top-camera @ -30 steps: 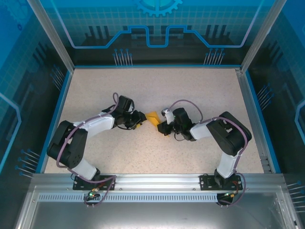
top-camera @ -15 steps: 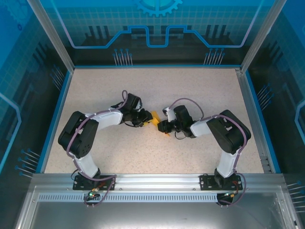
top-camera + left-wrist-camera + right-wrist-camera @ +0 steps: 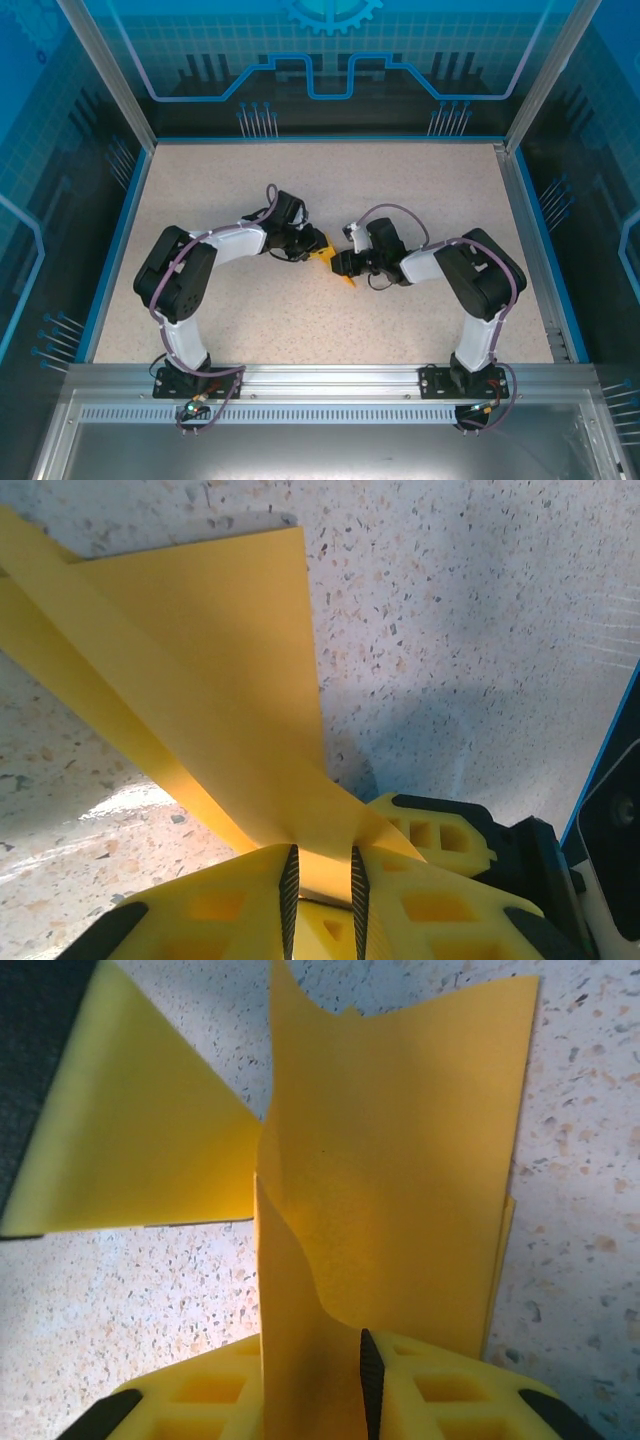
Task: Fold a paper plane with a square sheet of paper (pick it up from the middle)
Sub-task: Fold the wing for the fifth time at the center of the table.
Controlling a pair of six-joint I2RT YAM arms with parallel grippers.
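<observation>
— While we look from above, where is everything?

— Both arms meet near the middle of the table (image 3: 300,180). The left gripper (image 3: 312,243) and the right gripper (image 3: 343,266) are almost nose to nose. The yellow paper (image 3: 325,254) sits between them, already a small, narrow, folded piece. From up here I cannot tell whether it touches the table.

— And the left wrist camera?

— The paper (image 3: 210,660) runs away from the left gripper (image 3: 322,885) as a long creased band with a wider flap behind it, above the table. The two dark pads (image 3: 290,880) stand close together with paper filling the gap, so I read those jaws as part open around the paper.

— The right wrist camera?

— The paper (image 3: 400,1160) rises upright out of the right gripper (image 3: 315,1370), one layer curling in front of another. One pad (image 3: 368,1365) shows and the paper covers the other. The paper is between the jaws, but I cannot tell whether they squeeze it.

— Which step, then?

— Midway through the folding, I would say, shaping a wing with one gripper anchoring. The next move calls for a firm hold on one side and a slow, straight press along the crease, or the layers will slip.
</observation>
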